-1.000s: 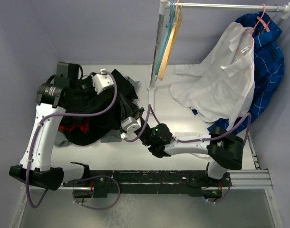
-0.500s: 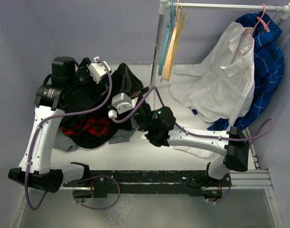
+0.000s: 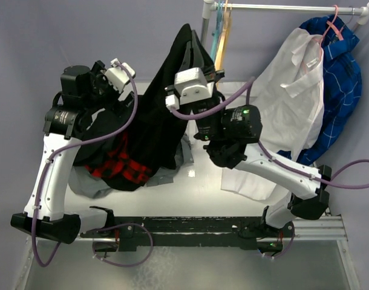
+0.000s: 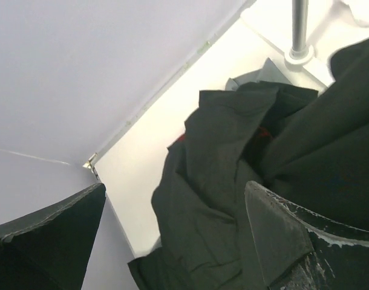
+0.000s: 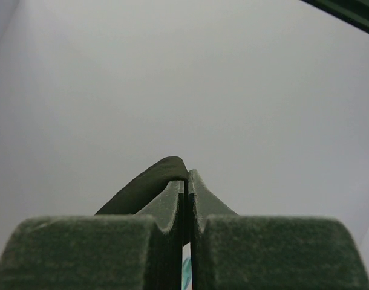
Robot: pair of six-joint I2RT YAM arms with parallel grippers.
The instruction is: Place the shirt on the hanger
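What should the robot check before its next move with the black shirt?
1. Right gripper pinching the black shirt: ok.
2. Left gripper open and holding nothing: ok.
3. Shirt lifted clear of the table: not ok, its lower end lies by the red plaid garment.
4. Yellow-orange hanger hanging on the rail: ok.
5. Collar is the part being held: cannot tell.

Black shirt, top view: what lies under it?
Red plaid fabric and a grey cloth peek out below the shirt. How far they extend beneath is covered.
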